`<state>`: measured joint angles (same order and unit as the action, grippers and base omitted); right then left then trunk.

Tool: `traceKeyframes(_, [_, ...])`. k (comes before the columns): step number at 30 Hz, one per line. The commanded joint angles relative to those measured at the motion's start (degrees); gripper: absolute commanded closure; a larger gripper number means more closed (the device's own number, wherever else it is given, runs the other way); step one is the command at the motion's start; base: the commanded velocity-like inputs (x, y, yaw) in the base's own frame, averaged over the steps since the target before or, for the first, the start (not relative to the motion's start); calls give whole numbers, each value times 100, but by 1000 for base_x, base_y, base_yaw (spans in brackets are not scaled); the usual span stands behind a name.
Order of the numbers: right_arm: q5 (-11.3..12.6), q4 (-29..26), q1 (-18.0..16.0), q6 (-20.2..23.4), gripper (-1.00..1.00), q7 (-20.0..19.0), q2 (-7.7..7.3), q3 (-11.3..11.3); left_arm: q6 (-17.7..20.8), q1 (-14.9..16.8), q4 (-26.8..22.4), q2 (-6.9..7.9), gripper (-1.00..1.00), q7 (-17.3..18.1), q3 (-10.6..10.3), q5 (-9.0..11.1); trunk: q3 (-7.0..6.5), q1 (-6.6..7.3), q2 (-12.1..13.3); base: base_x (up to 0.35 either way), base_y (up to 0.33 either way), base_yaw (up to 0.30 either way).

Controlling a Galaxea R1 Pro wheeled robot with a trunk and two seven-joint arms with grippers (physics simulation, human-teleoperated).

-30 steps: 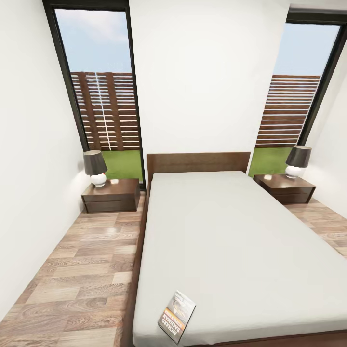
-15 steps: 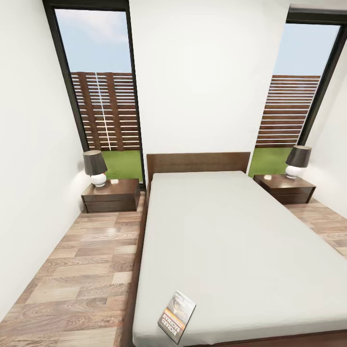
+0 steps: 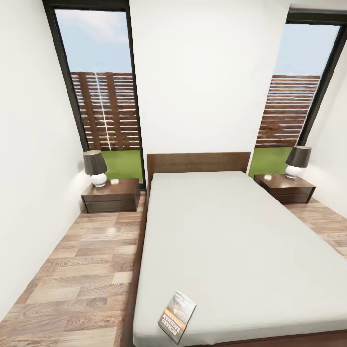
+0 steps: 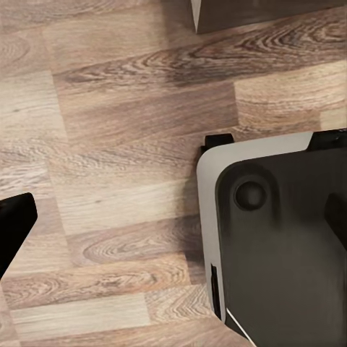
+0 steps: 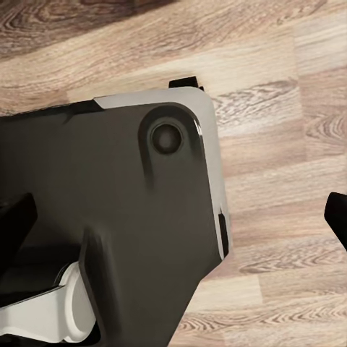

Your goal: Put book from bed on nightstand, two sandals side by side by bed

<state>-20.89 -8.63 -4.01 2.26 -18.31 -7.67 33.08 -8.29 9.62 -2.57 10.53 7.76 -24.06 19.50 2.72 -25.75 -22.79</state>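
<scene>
While both arms hang low over the floor, the head view looks down the room from the foot of the bed.
left arm: pointed down at the plank floor [image 4: 116, 144], beside the robot's dark base [image 4: 282, 238] with its pale rim.
left gripper: one dark fingertip [image 4: 13, 220] at the picture's edge, a second dark sliver at the opposite edge; fingers wide apart, nothing between them, nothing touched.
right arm: also pointed down, above the same base [image 5: 108, 210] and the floor [image 5: 275, 144].
right gripper: dark fingertip [image 5: 337, 213] at one edge, another dark tip at the other edge; spread wide, empty.
windows: 2, tall, dark frames; left window [image 3: 99, 86], right window [image 3: 301, 86]; slatted fence and grass outside.
nightstands: 2; left nightstand [image 3: 112, 195] by the left wall, right nightstand [image 3: 285, 188] on the far side of the bed.
lamps: 2, one per nightstand; left lamp [image 3: 95, 167], right lamp [image 3: 297, 161]; dark shades, white bases.
bed: 1 [image 3: 226, 241], brown frame, headboard against the white wall, pale grey mattress.
book: 1 [image 3: 177, 316], flat on the mattress at the near left corner, close to the bed's left edge, tilted, title upside down from this side.
sandals: cannot tell where.
</scene>
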Motion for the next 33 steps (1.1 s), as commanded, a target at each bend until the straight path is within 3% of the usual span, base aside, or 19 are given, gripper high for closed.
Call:
traceKeyframes(1, [-46,-10,-3,23,-100,-32,2,49,-16,5,4,2,-100,23,-47,61,13,-4,-13,0,77,0])
traceKeyframes(21, [-46,-16,-3,24,-100,-32,2,44,-21,5,2,10,-100,23,-46,62,13,-4,-13,16,180,-5])
traceKeyframes(33, [-47,-16,-3,21,-100,-32,2,44,-23,5,2,11,-100,23,-46,62,13,-4,-13,27,205,-199])
